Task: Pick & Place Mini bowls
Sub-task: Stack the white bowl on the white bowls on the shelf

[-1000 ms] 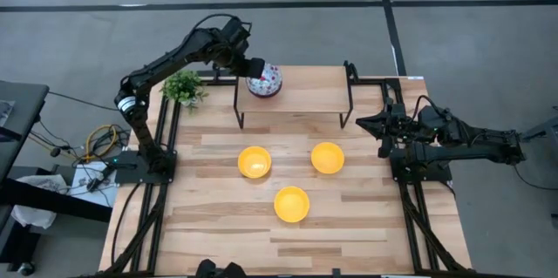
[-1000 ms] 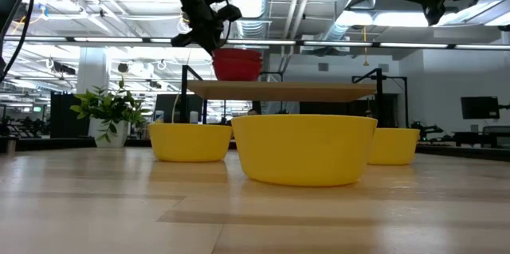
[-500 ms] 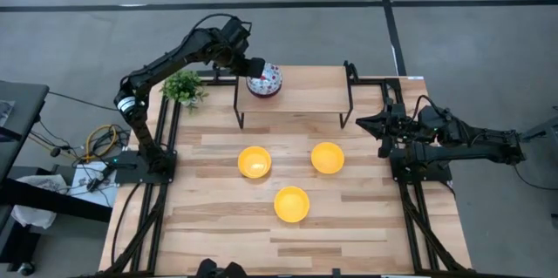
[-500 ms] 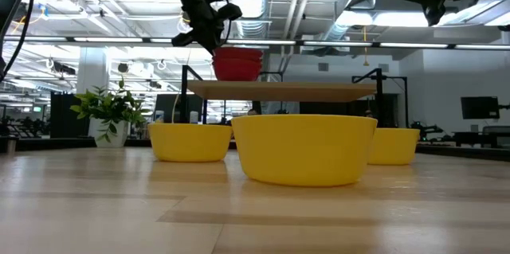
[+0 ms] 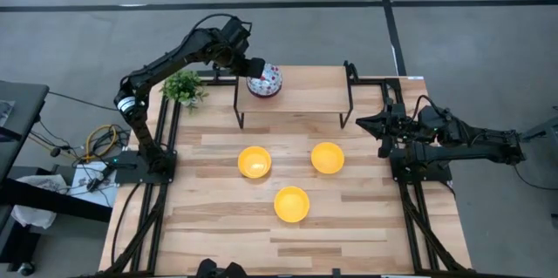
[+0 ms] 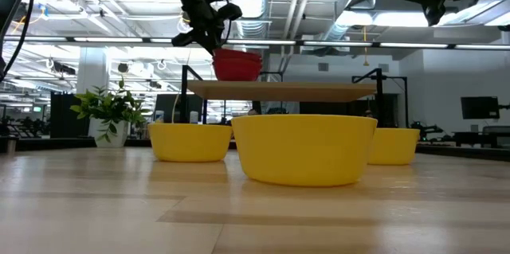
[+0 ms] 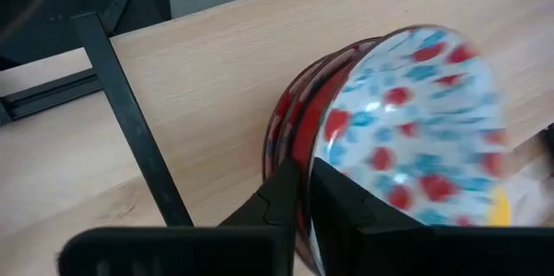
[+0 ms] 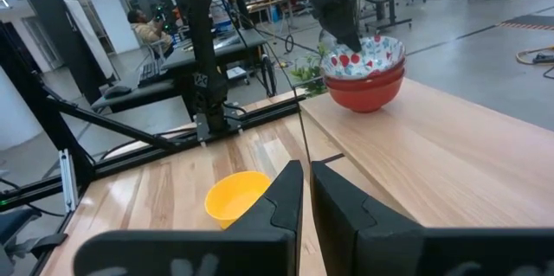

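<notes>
A stack of patterned mini bowls (image 5: 264,79), red outside and white with red and blue specks inside, stands on the raised wooden shelf (image 5: 305,95) at the table's far left. My left gripper (image 7: 305,191) reaches down to it and is shut on the top bowl (image 7: 407,112). Three yellow mini bowls (image 5: 255,162) (image 5: 327,157) (image 5: 291,204) rest on their bases on the table in front of the shelf. My right gripper (image 5: 362,123) waits shut at the table's right edge, touching nothing. My left gripper pinches the top bowl's rim (image 7: 305,150) on the side toward the table's left edge. One finger (image 7: 346,202) is inside the bowl and the other (image 7: 281,198) outside. The fingers slant down from the far left. The bowl sits nested in the stack on the shelf.
A small green potted plant (image 5: 183,88) stands at the far left corner beside the shelf's black leg (image 5: 238,104). Most of the shelf top to the right of the stack is bare wood. Black frame rails run along both table sides.
</notes>
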Motion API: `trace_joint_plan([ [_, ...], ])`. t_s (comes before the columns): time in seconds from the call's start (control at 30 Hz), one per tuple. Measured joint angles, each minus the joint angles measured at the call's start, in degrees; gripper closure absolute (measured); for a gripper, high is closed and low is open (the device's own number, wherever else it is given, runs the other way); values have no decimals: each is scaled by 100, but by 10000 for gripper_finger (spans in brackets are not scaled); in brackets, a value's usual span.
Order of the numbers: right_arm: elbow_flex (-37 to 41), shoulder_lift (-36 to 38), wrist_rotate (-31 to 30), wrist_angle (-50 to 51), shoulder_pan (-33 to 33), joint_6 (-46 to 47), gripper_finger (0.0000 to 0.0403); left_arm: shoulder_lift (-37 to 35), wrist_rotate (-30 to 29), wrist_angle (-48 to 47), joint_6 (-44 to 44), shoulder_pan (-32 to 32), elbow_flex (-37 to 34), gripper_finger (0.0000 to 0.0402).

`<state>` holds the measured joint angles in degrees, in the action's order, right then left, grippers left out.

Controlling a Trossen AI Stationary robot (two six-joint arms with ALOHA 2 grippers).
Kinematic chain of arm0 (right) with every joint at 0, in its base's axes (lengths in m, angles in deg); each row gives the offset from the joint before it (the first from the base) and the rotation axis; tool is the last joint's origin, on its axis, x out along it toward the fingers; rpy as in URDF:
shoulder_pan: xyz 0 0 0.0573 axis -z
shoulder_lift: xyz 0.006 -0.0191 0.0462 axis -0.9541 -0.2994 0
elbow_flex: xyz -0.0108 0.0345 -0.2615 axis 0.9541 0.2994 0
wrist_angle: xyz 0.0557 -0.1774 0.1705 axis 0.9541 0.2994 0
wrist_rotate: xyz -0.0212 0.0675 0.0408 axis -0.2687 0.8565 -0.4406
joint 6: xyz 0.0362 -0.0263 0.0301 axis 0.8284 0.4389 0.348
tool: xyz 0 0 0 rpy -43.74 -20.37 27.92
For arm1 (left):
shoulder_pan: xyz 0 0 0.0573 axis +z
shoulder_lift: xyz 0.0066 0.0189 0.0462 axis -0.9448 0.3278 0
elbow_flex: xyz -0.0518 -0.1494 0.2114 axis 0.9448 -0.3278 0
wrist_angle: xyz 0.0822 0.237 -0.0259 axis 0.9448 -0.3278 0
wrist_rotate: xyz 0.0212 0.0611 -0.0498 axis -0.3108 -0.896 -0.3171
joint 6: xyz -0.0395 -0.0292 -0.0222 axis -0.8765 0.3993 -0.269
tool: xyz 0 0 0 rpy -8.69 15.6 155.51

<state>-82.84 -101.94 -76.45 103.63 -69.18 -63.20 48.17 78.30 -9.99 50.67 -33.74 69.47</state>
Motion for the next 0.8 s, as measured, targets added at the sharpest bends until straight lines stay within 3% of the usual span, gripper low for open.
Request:
trace_joint_plan([
  [0.3, 0, 0, 0, 2, 0, 1, 386, -2, -29, 4, 1, 0, 4, 341],
  [0.8, 0, 2, 1, 0, 0, 50, 386, -2, -300, -4, 136, -7, 4, 336],
])
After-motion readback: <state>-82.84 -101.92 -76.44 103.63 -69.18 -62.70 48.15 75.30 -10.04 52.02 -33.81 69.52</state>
